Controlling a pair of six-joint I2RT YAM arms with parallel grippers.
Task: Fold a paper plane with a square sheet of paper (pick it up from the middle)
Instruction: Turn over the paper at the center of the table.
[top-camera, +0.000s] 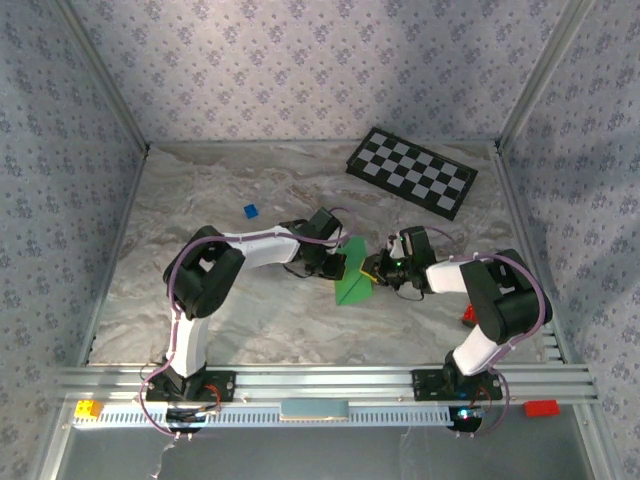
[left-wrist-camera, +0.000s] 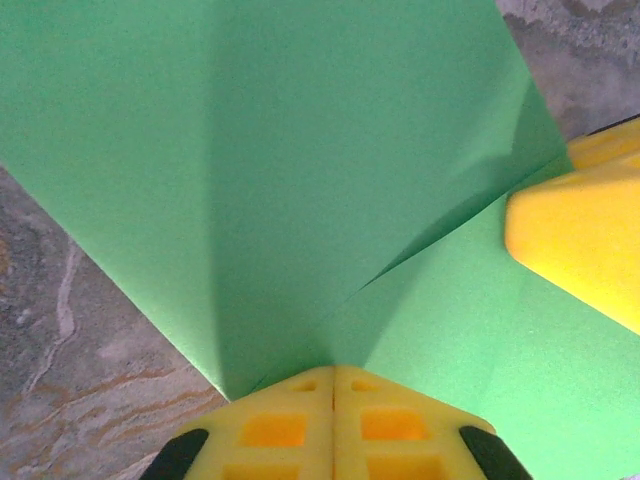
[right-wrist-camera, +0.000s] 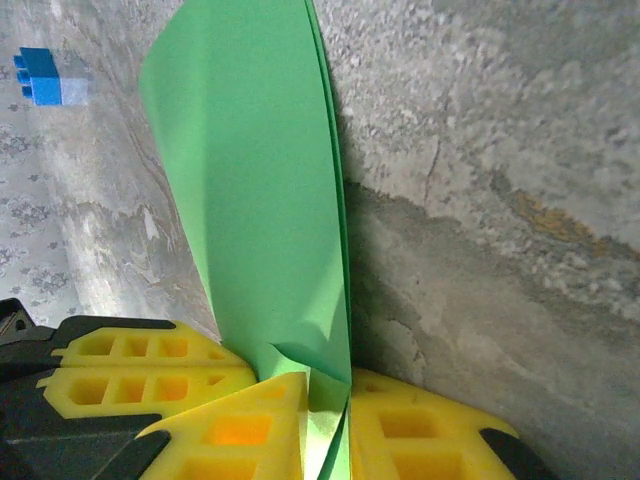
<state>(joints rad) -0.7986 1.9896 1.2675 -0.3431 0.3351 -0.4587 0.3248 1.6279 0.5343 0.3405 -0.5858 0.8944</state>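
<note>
The square sheet of paper (top-camera: 352, 280) is bright green and folded into a pointed, creased shape, lying on the marble table between both arms. From the left, my left gripper (top-camera: 340, 262) is shut on it. In the left wrist view its yellow fingertips (left-wrist-camera: 300, 400) press together where the paper's (left-wrist-camera: 300, 150) creases meet. My right gripper (top-camera: 372, 270) comes from the right. In the right wrist view the paper's (right-wrist-camera: 260, 180) lower edge sits between the yellow fingers of my right gripper (right-wrist-camera: 328, 400). The left gripper's fingers (right-wrist-camera: 140, 370) lie close beside them.
A small blue block (top-camera: 250, 211) lies on the table behind the left arm. A black-and-white checkerboard (top-camera: 410, 170) rests at the back right. A red brick (top-camera: 468, 315) sits by the right arm; another red brick (top-camera: 540, 407) and a yellow brick (top-camera: 88, 408) lie on the front rail.
</note>
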